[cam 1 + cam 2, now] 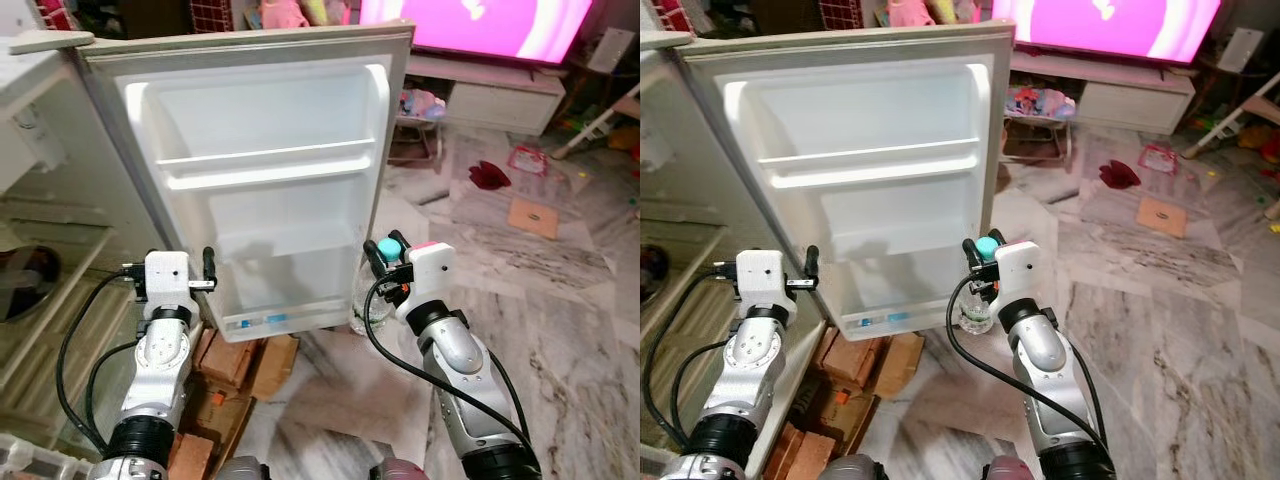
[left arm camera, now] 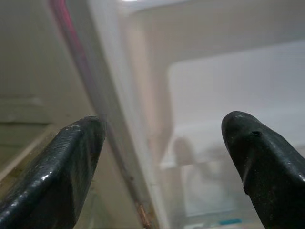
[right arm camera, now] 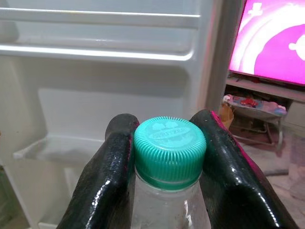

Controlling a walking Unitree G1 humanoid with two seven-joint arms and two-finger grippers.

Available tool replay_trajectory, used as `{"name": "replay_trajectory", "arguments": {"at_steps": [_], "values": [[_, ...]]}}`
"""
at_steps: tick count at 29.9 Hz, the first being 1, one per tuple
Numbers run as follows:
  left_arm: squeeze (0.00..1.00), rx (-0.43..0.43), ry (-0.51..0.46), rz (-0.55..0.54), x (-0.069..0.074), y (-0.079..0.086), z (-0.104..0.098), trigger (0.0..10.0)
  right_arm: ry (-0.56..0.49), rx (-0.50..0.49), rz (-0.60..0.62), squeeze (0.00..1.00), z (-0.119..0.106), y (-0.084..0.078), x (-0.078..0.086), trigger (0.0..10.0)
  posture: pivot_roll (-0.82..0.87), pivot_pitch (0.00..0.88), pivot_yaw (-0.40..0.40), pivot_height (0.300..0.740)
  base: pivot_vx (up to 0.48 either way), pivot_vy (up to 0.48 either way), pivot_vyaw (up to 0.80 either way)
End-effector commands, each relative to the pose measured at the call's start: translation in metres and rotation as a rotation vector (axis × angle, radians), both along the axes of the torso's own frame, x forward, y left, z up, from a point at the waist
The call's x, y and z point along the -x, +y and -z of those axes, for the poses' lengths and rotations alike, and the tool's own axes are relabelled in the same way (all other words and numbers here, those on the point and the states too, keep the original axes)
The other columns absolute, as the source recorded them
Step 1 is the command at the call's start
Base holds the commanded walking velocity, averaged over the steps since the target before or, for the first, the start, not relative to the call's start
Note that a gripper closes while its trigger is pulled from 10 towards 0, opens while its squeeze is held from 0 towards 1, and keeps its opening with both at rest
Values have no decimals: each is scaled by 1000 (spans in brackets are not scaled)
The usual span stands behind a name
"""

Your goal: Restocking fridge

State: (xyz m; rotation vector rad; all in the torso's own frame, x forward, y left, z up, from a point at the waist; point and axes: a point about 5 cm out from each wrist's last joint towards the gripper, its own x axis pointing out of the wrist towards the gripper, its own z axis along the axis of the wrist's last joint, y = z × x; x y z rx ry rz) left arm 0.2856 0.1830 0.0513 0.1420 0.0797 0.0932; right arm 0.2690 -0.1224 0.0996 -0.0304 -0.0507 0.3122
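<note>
Marble floor lies beside the open fridge door. Right gripper jaws clamp a teal-capped bottle, cap embossing unreadable; left gripper jaws spread wide, empty.

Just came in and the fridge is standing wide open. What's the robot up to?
It is loading the fridge. The right hand is shut on a clear plastic bottle with a teal cap, held upright just off the outer edge of the open fridge door, beside its lower shelf. The door shelves look bare. The left hand is open, near the door's hinge side, holding nothing.
</note>
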Motion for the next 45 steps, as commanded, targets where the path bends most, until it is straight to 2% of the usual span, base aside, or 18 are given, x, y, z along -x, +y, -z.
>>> {"name": "replay_trajectory", "arguments": {"at_steps": [1, 11, 18, 27, 35, 42, 45], "values": [[0, 0, -33, 40, -4, -6, -7, 10000, -60, 13, -6, 0, -11, -2, -2, 10000, -48, 13, 12, 740, 364, 0, 0], [0, 7, -28, 39, -5, -7, -7, 10000, -70, 27, -5, 0, -10, -3, 0, 10000, -56, 11, 14, 740, 329, 0, 684], [0, 11, -6, 12, 4, 6, -2, 10000, -47, 28, 8, 0, -3, -6, 5, 10000, -51, 6, 8, 740, 36, 0, 409], [0, 32, -10, 13, 3, 3, -2, 10000, -45, 7, 23, 0, -3, -4, 3, 10000, -48, 6, 7, 740, 150, 0, 0], [0, 42, 10, -1, 3, 5, 0, 10000, -50, -7, 37, 0, -6, -9, 0, 10000, -51, 10, 6, 740, 0, 0, 0], [0, 39, 4, 14, 3, 3, 0, 10000, -44, -5, 39, 0, -3, -8, 3, 10000, -52, 11, 11, 740, 0, 436, 0], [0, 36, 5, 17, 2, 0, -1, 10000, -46, -3, 38, 0, -3, -8, 2, 10000, -52, 11, 11, 740, 0, 0, 0]]}}
